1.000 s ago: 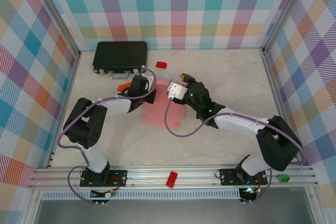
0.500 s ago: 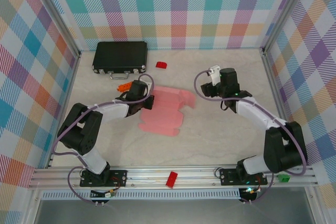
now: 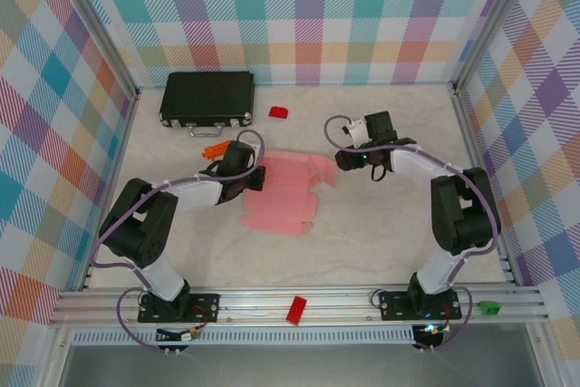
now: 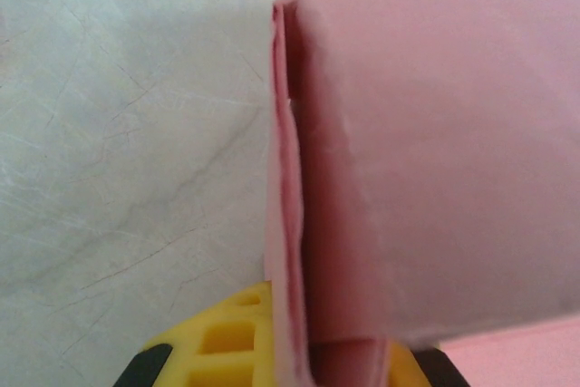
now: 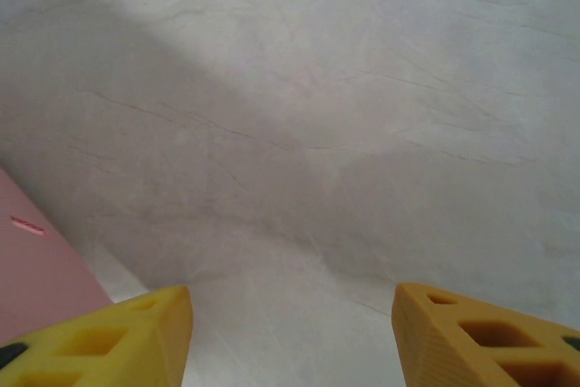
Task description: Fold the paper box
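The paper box [image 3: 285,192] is a light-pink die-cut sheet lying mostly flat mid-table, its far part folded over. My left gripper [image 3: 256,174] is at the sheet's left edge. In the left wrist view the doubled pink card [image 4: 426,160] runs down between the yellow fingers [image 4: 213,337], so the left gripper [image 4: 313,355] is shut on it. My right gripper [image 3: 349,159] hovers low just off the sheet's right edge. In the right wrist view it [image 5: 290,319] is open over bare table, with a pink corner of the paper box [image 5: 36,283] beside its left finger [image 5: 118,337].
A black hard case [image 3: 207,99] lies at the back left, a small red block [image 3: 278,112] beside it. An orange piece [image 3: 214,149] sits behind my left arm. Another red block [image 3: 295,310] rests on the front rail. Plaid walls enclose the table.
My right gripper left the sheet, swung out to the right, then came back to the sheet's right edge. The sheet settled flatter. My left gripper kept its hold.
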Controlling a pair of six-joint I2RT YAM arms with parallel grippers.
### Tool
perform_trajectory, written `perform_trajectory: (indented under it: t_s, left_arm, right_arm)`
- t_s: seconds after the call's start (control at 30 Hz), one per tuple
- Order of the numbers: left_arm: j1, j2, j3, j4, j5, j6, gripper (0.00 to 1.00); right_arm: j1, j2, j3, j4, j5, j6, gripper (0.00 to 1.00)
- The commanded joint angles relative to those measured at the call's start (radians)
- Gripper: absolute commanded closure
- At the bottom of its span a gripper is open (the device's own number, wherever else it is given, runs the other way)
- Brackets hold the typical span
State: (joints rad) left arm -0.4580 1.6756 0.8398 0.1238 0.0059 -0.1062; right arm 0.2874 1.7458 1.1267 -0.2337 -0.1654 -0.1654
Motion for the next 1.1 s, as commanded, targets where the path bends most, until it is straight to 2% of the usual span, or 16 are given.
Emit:
perform_trajectory:
  t_s: [0.0,0.33,0.63,0.77,1.07]
  left_arm:
    - [-0.013,-0.024,-0.008,0.029,-0.008,-0.017,0.98]
    - [-0.018,-0.015,0.005,0.011,-0.032,-0.043,0.98]
    - [-0.022,-0.007,0.008,0.005,-0.049,-0.063,0.98]
    - [-0.025,-0.007,0.008,0.002,-0.049,-0.065,0.98]
    - [-0.028,-0.001,0.013,0.000,-0.046,-0.065,0.98]
  right_arm:
    - [0.014,0.026,0.044,-0.064,-0.082,-0.022,0.41]
    - [0.076,0.057,0.076,-0.129,-0.119,-0.063,0.44]
    - [0.128,0.077,0.108,-0.156,-0.107,-0.005,0.45]
    - [0.142,0.081,0.108,-0.136,-0.101,0.021,0.45]
    - [0.162,0.098,0.109,-0.086,-0.180,0.033,0.49]
